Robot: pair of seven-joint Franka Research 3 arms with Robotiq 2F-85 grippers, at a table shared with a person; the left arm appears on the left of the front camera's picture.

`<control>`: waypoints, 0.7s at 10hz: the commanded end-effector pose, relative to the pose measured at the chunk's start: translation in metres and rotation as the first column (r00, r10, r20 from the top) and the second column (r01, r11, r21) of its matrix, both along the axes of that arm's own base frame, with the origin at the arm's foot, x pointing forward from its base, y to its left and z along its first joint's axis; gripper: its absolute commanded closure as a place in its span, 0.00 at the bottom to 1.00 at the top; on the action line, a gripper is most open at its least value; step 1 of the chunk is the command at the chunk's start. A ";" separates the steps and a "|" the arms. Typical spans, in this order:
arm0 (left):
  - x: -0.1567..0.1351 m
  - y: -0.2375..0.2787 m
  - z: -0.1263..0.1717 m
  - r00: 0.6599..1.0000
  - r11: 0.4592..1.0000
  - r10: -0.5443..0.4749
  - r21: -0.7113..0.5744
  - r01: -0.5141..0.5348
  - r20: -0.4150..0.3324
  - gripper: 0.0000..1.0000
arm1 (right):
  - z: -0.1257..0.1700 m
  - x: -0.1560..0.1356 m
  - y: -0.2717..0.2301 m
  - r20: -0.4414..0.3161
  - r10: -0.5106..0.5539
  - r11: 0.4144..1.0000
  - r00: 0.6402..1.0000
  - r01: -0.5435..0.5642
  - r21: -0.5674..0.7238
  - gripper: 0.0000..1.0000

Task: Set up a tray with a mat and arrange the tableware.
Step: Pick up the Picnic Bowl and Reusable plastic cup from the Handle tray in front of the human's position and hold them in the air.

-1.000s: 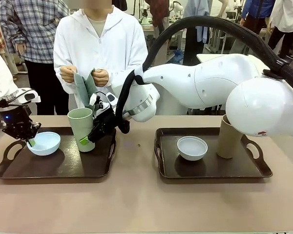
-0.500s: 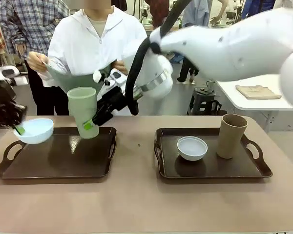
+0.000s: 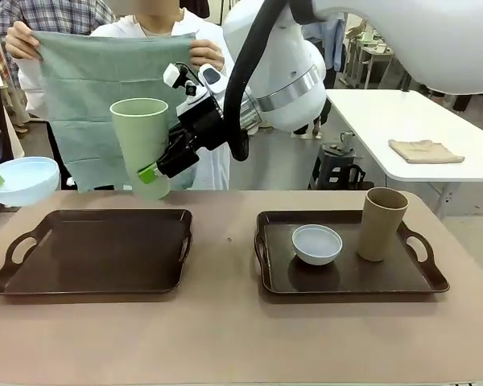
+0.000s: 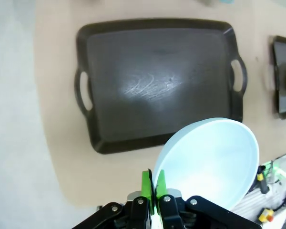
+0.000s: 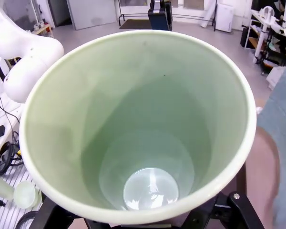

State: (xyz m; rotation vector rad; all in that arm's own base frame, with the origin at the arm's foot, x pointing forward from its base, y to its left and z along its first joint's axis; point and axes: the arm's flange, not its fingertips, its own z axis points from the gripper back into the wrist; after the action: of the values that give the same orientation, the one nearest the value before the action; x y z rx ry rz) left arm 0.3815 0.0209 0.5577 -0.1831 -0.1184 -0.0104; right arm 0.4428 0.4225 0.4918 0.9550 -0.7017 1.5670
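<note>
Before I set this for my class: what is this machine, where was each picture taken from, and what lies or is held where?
Two robot arms face a person across a table. The front picture looks across the table; the other two come from cameras on each arm's wrist. The left tool pinches the rim of a pale blue bowl, raised near the left tray. The right tool holds a pale green cup aloft. The right tray carries a white-grey bowl and a tan-brown cup. The person holds up a green mat.
</note>
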 end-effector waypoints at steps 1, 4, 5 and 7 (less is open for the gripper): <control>0.004 0.001 -0.004 1.000 1.000 -0.009 -0.008 0.009 -0.002 1.00 | -0.020 0.005 -0.011 -0.025 0.019 1.000 1.000 -0.019 0.022 0.93; 0.004 0.001 -0.004 1.000 1.000 -0.009 -0.008 0.009 -0.002 1.00 | 0.000 0.000 0.000 0.000 0.000 1.000 1.000 0.000 0.000 0.93; 0.004 0.001 -0.004 1.000 1.000 -0.009 -0.008 0.009 -0.002 1.00 | 0.000 0.000 0.000 0.000 0.000 1.000 1.000 0.000 0.000 0.93; 0.004 0.001 -0.004 1.000 1.000 -0.009 -0.008 0.009 -0.002 1.00 | 0.000 0.000 0.000 0.000 0.000 1.000 1.000 0.000 0.000 0.93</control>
State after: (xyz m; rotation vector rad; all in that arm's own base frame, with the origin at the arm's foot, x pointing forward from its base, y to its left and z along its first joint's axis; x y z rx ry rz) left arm 0.3839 0.0208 0.5531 -0.1850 -0.1071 -0.0106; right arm 0.4427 0.4227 0.4905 0.9560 -0.6963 1.5746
